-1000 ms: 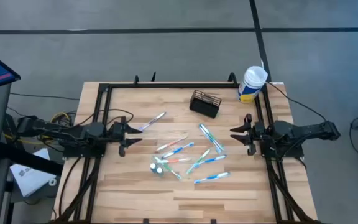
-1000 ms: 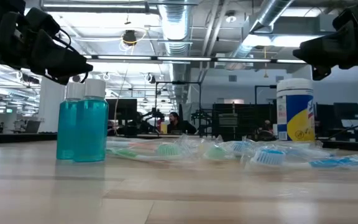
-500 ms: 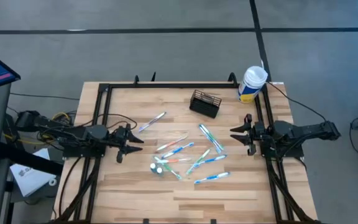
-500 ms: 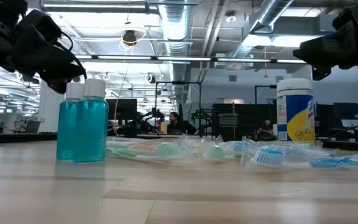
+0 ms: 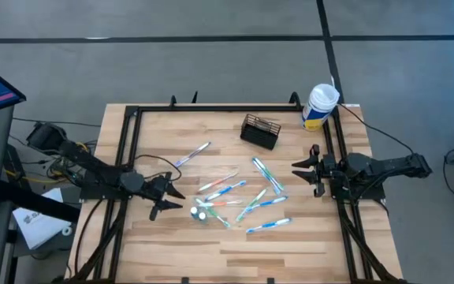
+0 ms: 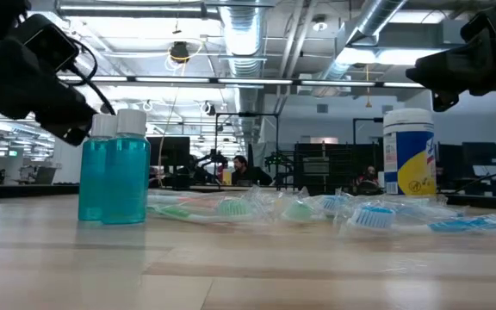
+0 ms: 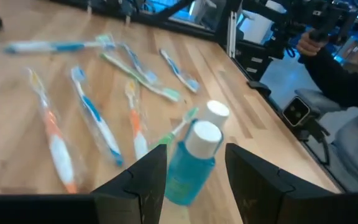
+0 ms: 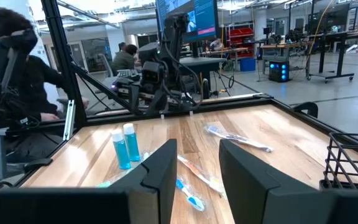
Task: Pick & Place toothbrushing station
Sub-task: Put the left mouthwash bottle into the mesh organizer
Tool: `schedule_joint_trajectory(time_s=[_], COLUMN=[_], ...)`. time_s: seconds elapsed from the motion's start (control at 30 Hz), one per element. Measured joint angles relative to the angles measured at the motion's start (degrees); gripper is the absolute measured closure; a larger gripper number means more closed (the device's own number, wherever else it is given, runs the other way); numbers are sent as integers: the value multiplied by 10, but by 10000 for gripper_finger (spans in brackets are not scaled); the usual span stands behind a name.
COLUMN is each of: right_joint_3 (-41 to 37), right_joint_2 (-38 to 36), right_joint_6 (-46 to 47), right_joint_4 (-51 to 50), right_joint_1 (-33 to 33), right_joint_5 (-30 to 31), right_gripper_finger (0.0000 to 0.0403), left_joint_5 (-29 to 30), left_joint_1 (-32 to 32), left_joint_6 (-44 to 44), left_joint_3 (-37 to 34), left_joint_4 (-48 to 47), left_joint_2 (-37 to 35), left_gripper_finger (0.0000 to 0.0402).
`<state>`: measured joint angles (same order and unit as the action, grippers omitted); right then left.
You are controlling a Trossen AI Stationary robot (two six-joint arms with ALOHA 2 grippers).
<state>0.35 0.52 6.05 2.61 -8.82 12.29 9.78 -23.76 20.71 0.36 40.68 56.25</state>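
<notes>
The toothbrushing station, a small black wire-mesh caddy [image 5: 260, 131], stands on its base at the table's far middle; its corner shows in the right wrist view [image 8: 353, 163]. My left gripper [image 5: 170, 202] is open and empty, a little left of two small blue mouthwash bottles [image 5: 201, 213]. In the left wrist view [image 7: 195, 163] those bottles [image 7: 191, 162] stand just ahead of its fingers. My right gripper [image 5: 299, 174] is open and empty at the table's right side, well nearer than the caddy and to its right. It also shows in the right wrist view [image 8: 197, 158].
Several wrapped toothbrushes [image 5: 243, 197] lie scattered across the table's middle. A white, yellow and blue canister [image 5: 320, 106] stands at the far right corner. A black frame [image 5: 132, 118] runs along the table's far, left and right sides. People sit beyond the table [image 8: 17, 68].
My left gripper has gone toward the table's near edge and a little right, closing on the two blue bottles, and has turned slightly; it stays open. My right arm has kept still.
</notes>
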Motion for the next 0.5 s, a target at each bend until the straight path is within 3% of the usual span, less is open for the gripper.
schedule_joint_trajectory(time_s=[0.17, 0.5], right_joint_3=[0, 0], right_joint_2=[0, 0], right_joint_6=[0, 0], right_joint_4=[0, 0], right_joint_1=[0, 0], right_joint_5=[0, 0], right_gripper_finger=[291, 291], left_joint_5=[37, 54], left_joint_1=[-36, -74], left_joint_6=[42, 97], left_joint_3=[5, 48], left_joint_4=[14, 23], left_joint_2=[67, 176], left_gripper_finger=[243, 243])
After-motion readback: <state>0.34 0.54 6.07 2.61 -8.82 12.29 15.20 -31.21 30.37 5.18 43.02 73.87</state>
